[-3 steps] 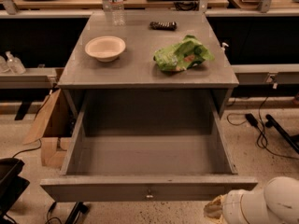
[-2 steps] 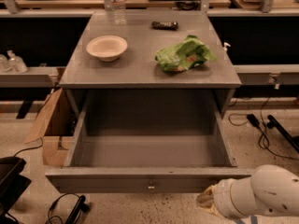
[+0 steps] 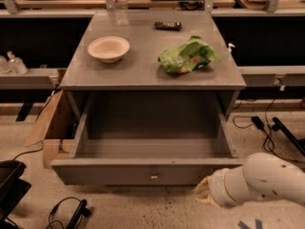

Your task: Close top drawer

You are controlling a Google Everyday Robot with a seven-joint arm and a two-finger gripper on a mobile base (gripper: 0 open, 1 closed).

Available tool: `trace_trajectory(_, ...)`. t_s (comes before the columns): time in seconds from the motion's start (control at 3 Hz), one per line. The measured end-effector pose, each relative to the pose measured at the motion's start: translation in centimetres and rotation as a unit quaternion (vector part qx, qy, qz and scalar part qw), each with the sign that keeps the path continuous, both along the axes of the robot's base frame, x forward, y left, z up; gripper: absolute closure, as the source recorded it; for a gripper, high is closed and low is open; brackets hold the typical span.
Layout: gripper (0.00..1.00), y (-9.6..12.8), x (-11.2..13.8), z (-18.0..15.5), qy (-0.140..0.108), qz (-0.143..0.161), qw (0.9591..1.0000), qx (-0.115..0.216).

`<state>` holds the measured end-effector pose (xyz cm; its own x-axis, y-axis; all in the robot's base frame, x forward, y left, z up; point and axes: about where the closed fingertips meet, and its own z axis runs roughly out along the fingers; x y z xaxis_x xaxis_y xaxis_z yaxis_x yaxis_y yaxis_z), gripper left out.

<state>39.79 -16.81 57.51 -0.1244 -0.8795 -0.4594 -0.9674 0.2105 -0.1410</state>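
Since the top drawer [image 3: 119, 173] stands pulled well out of the cabinet [image 3: 143, 78], toward the bottom of the frame, the closing push must run up the frame, square to the drawer front.

Drawer: lower middle of frame. Its front panel runs left to right, and that is the long axis. A small knob [image 3: 154, 177] sits centred on the panel.

Gripper [image 3: 204, 192]: lower right of frame, at the end of the white arm [image 3: 267, 179], which enters from the right edge. Only a yellowish tip shows past the wrist collar. Open or closed: cannot tell. Nothing visibly held.

Key relation: the drawer front lies up and to the left of the gripper. The tip sits just below the right end of the panel, against it, pushing the drawer shut. The knob is well to the left of the tip and slightly higher in the frame.

Judgement: the push from this spot lands off-centre, at the right end of the panel. That could skew the drawer in its runners. Shifting left toward the knob line should give an even push.

Cabinet top: the bowl [image 3: 108, 48] and green bag [image 3: 187, 56] lie in the upper half of the frame, well clear of the push path.
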Motion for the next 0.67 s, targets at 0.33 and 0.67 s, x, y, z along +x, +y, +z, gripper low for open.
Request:
trace_trajectory(0.33, 1.00, 0.0, -0.1, 0.0, 0.000, 0.000, 1.0000, 0.000)
trace_trajectory(0.67, 1.00, 1.3, 5.2, 1.0, -0.015, 0.023, 0.9996, -0.012)
